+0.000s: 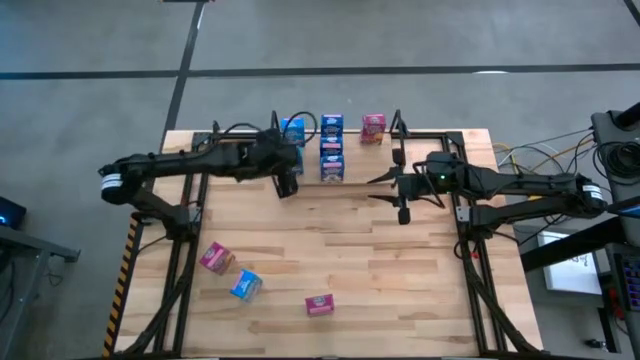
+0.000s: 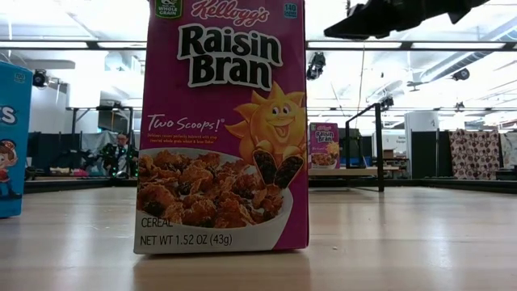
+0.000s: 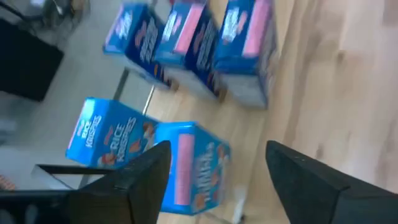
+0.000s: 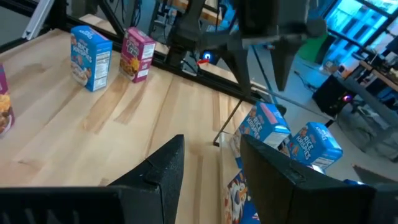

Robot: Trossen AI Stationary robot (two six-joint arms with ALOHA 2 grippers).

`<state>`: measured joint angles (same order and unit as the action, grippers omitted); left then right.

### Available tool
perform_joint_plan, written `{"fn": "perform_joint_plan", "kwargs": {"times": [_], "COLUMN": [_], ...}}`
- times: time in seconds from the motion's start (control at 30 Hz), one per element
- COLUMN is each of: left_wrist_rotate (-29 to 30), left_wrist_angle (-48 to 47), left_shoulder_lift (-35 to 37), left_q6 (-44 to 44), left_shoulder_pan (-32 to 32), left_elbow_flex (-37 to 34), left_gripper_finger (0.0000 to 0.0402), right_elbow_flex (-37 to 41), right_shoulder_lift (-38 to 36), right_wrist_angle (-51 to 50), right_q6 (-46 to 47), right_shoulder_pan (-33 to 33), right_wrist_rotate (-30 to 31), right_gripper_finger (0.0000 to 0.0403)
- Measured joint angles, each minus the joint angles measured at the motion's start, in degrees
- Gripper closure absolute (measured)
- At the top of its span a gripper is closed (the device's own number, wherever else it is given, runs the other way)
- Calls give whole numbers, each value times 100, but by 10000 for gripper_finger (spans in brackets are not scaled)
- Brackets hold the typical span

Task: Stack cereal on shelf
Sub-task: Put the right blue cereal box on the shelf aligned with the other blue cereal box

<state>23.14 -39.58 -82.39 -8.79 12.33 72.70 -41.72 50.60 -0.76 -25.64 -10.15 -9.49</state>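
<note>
Overhead, we see the left gripper (image 1: 286, 186) spread wide above a bright blue cardboard cereal box (image 3: 189, 168); the right gripper (image 1: 403, 212) hangs half-open, empty.

pale wood table (image 1: 400, 280), grey floor (image 1: 90, 60)

bright, even overhead light fills the room; ceiling panels glare white at the top of the low view. shadows on the table (image 1: 380, 250) are soft. the left wrist view is motion-blurred throughout.
</note>
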Motion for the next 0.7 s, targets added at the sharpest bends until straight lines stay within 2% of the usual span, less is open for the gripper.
{"fn": "perform_joint_plan", "kwargs": {"times": [0.2, 0.43, 0.6, 0.7], "left_wrist_rotate": [-604, -1189, -1936, -1961], "left_wrist_angle": [-398, -400, -378, -324], "left_shoulder_lift": [-368, -443, -457, -521], "left_q6": [-440, -713, -777, -872], "left_shoulder_pan": [590, 1310, 1658, 1734], "left_elbow_flex": [381, 457, 453, 453], "left_gripper_finger": [136, 147, 154, 158], "right_elbow_flex": [177, 418, 568, 642], "right_shoulder_lift": [-378, -858, -1153, -1290], "right_wrist_angle": [-93, -166, -195, -196], "right_q6": [-14, -12, -36, -36], "right_shoulder_pan": [-64, -66, -66, -66], "right_wrist_rotate": [1, 1, 1, 1], "right_gripper_finger": [257, 257, 257, 257]}}
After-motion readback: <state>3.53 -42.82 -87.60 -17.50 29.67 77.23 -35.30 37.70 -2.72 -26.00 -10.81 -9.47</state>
